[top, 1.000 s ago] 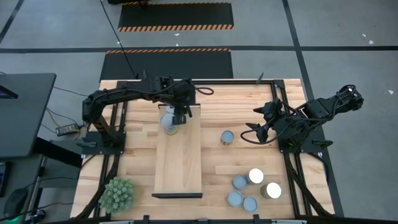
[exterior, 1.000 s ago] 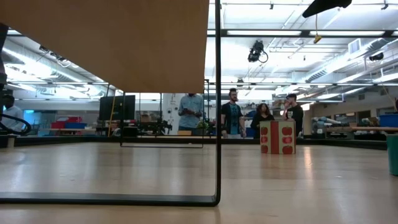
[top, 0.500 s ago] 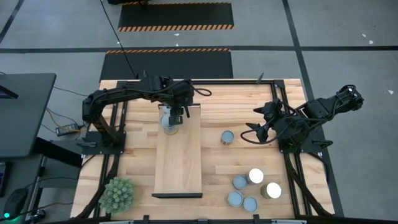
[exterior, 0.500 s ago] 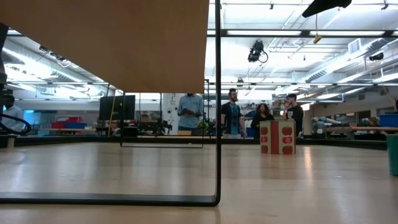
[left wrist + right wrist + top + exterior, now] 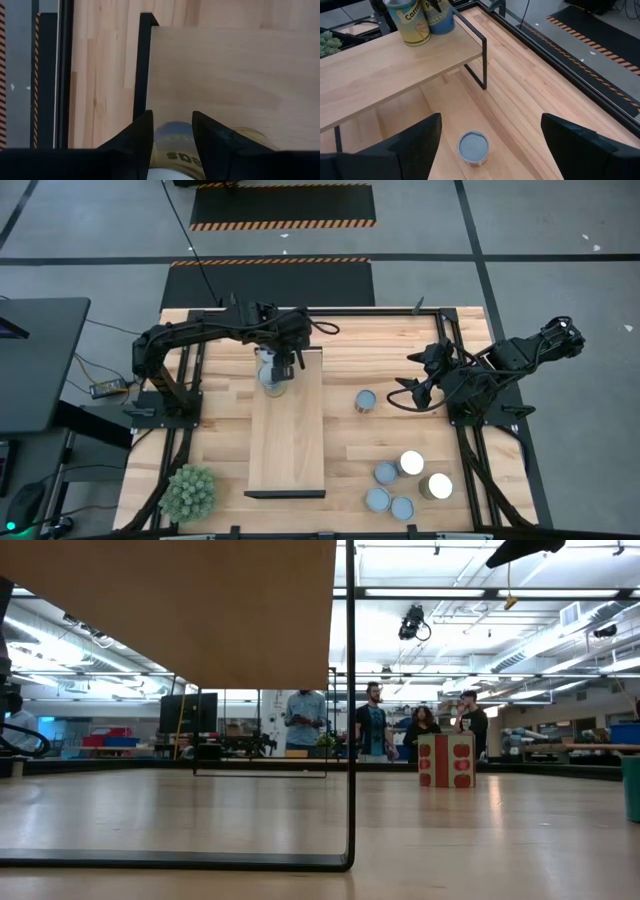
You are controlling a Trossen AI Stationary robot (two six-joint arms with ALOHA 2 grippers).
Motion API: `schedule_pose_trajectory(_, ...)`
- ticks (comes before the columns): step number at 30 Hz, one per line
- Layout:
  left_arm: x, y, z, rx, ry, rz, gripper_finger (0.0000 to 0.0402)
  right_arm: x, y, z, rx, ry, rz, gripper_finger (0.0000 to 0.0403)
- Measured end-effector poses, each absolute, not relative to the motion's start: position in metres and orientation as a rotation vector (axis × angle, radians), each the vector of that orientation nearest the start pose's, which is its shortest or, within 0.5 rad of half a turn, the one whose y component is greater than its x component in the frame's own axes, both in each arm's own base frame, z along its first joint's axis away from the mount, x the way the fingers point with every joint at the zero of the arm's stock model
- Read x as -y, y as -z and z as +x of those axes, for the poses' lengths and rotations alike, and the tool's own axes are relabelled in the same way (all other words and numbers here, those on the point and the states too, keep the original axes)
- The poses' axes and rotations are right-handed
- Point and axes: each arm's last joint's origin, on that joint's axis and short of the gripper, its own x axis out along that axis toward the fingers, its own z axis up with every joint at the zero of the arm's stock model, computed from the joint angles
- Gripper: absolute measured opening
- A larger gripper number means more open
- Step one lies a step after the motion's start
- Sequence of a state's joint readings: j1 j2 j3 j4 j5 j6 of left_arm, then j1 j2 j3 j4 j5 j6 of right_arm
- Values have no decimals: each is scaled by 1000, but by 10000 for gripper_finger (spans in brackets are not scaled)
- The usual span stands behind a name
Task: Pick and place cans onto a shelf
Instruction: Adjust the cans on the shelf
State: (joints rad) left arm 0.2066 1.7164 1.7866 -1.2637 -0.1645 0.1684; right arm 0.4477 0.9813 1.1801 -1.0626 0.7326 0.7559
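Note:
The shelf (image 5: 288, 440) is a pale wooden board on dark legs, left of the table's middle. My left gripper (image 5: 283, 365) reaches over its far end and is shut on a can (image 5: 172, 137) that stands on the board. A second, yellow-labelled can (image 5: 412, 22) stands on the board right beside it. One can (image 5: 366, 401) stands alone on the table, in front of my right gripper (image 5: 412, 385), which is wide open and empty; the right wrist view shows this can (image 5: 473, 147) between the fingers but farther off. Several cans (image 5: 405, 485) cluster near the table's near right corner. My left gripper has the can's side wall (image 5: 172, 131) between its two fingers (image 5: 137, 137), which come from above and point down. The can stands upright with its bottom on the shelf's far end (image 5: 165, 55), close to the board's dark short edge.
A spiky green plant (image 5: 189, 491) stands at the table's near left corner. Dark frame rails (image 5: 455, 340) run along the table's sides. In the low view the shelf's leg (image 5: 350, 700) stands close by. People stand in the room beyond the table.

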Motion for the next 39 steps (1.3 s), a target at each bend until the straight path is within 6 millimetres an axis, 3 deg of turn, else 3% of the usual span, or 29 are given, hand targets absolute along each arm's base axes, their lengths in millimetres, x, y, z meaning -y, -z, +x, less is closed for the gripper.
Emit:
schedule_pose_trajectory(6,-66,-355,332,-1158,-186,116,142,-52,-362,152,-566,510,237,348)
schedule_pose_trajectory(18,-28,-353,332,-1201,-41,116,142,-51,-362,152,-565,513,230,348)
schedule_pose_trajectory(28,-29,-350,326,-1267,-48,120,142,-49,-363,153,-561,529,234,348)
schedule_pose_trajectory(33,-30,-353,332,-1204,-55,125,142,-49,-364,155,-545,519,233,348)
schedule_pose_trajectory(39,-39,-355,335,-1173,-178,178,142,-50,-364,155,-541,518,235,348)
